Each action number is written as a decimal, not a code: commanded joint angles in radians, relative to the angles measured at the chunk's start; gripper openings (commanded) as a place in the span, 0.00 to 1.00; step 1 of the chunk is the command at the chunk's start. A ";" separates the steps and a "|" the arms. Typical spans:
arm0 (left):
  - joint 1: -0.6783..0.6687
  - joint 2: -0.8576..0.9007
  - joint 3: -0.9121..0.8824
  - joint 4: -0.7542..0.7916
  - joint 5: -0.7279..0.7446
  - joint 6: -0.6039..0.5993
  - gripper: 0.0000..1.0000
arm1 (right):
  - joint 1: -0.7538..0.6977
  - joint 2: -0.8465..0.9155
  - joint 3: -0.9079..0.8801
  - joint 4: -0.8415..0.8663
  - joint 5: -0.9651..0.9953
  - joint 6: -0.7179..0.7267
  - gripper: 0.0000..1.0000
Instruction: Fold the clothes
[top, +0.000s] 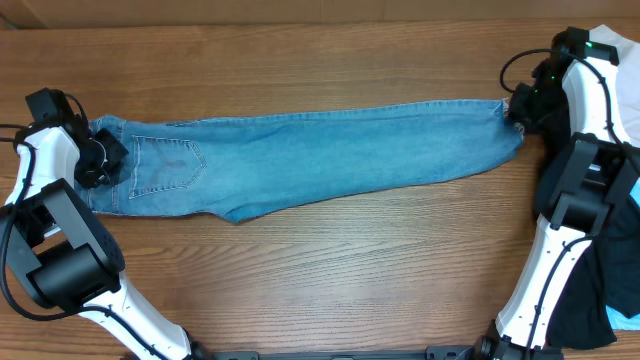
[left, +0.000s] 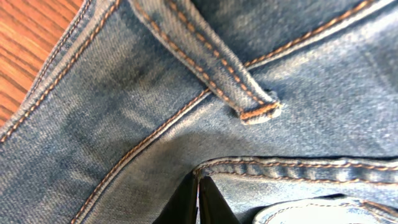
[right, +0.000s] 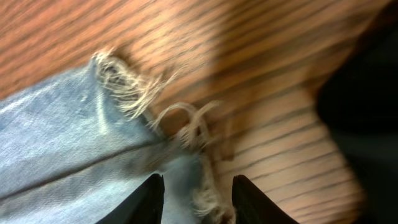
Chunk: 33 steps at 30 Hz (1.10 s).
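1. The jeans (top: 320, 150) lie flat on the table (top: 330, 285), stretched lengthwise with one leg stacked on the other. The waistband (top: 112, 198) is at my left and the ankle end at my right. By my reading, no crosswise fold has been made yet.
2. The left gripper (left: 198, 200) is closed, tips pinched together on denim at a pocket's corner, below the waistband, just under a stitched edge. I cannot tell how many layers it holds.
3. The right gripper (right: 198, 199) has its jaws apart, straddling the frayed hem (right: 186, 127), with nothing clamped. That view is blurred.
4. Risk: if the right jaws close here, they may catch only loose threads rather than solid denim. The threads would slip on the lift and the ankle end would drop.
5. Risk: the right jaws may take one leg's hem only. The top layer would then peel off the lower one and the stack would skew.
6. Risk: the left hold is by the tips, well in from the cloth's edge. Tension along the length from the right arm could drag the denim out.
7. Risk: the black garment (top: 600, 290) lies beside the right arm, near the hem. A wide sweep could snag it.
8. Judgement: I should seat the right jaws deeper over the hem before closing.
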 joint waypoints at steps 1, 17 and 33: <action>0.004 0.020 0.016 -0.009 -0.013 0.019 0.08 | -0.016 -0.055 0.001 0.006 0.017 -0.045 0.36; 0.004 0.020 0.016 -0.008 -0.014 0.019 0.08 | -0.016 -0.061 0.002 -0.066 -0.050 -0.072 0.04; 0.004 0.020 0.016 -0.006 -0.014 0.019 0.09 | -0.016 -0.075 0.002 -0.115 -0.085 -0.083 0.23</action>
